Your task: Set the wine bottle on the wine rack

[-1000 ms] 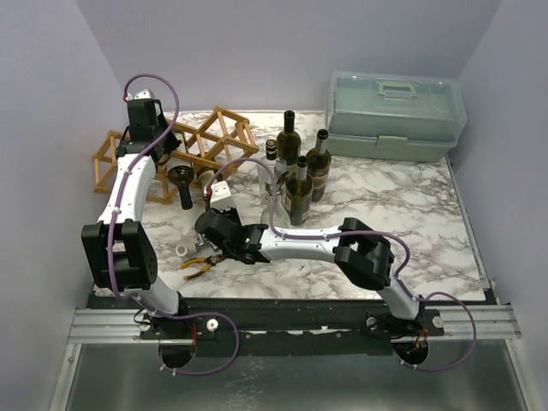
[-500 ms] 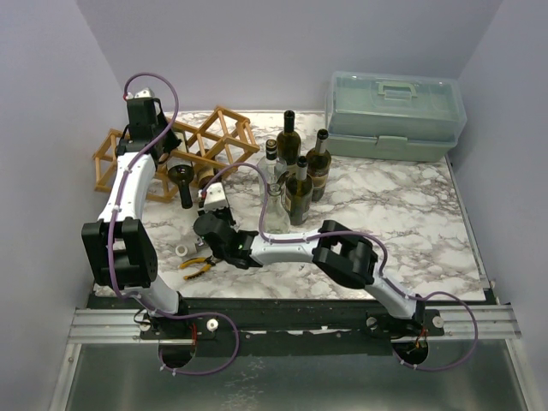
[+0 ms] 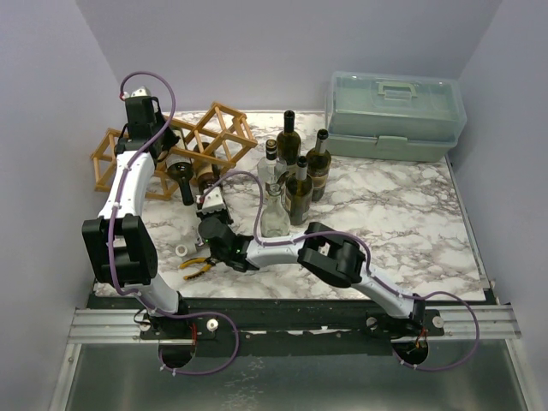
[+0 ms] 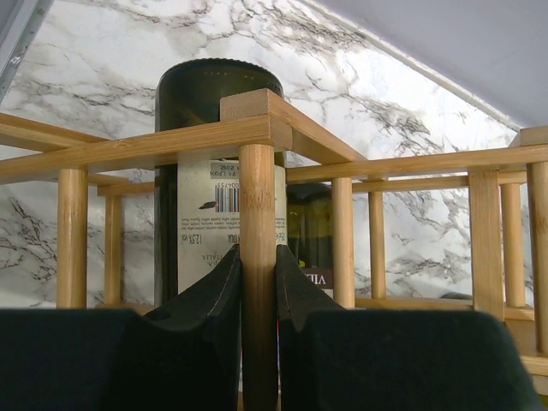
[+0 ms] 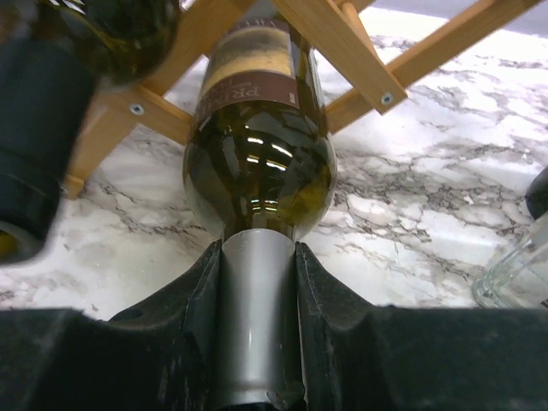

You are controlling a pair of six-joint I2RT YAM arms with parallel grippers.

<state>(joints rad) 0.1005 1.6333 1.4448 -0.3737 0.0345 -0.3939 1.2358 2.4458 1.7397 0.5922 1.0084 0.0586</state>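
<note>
The wine rack (image 3: 218, 128), a light wooden lattice, stands at the back left of the marble table. My left gripper (image 3: 151, 139) is at its rear and is shut on one level stick (image 4: 258, 205) of the rack; left gripper (image 4: 258, 287). The wine bottle (image 5: 257, 163), dark green with a cream and brown label, lies with its body inside a rack cell (image 5: 342, 38). My right gripper (image 5: 255, 330) is shut on its grey foil neck (image 5: 255, 291). From above, the right gripper (image 3: 209, 204) is just in front of the rack, at the bottle (image 3: 205, 177).
Another dark bottle (image 3: 182, 184) lies in the neighbouring cell, neck pointing out. Several upright bottles (image 3: 300, 171) and a clear glass one (image 3: 274, 214) stand mid-table. A translucent toolbox (image 3: 394, 107) sits back right. Pliers (image 3: 197, 264) and a small white ring (image 3: 182, 250) lie front left.
My right arm has reached further left and back, carrying the bottle's neck toward the rack. The left gripper stays clamped on the rack stick.
</note>
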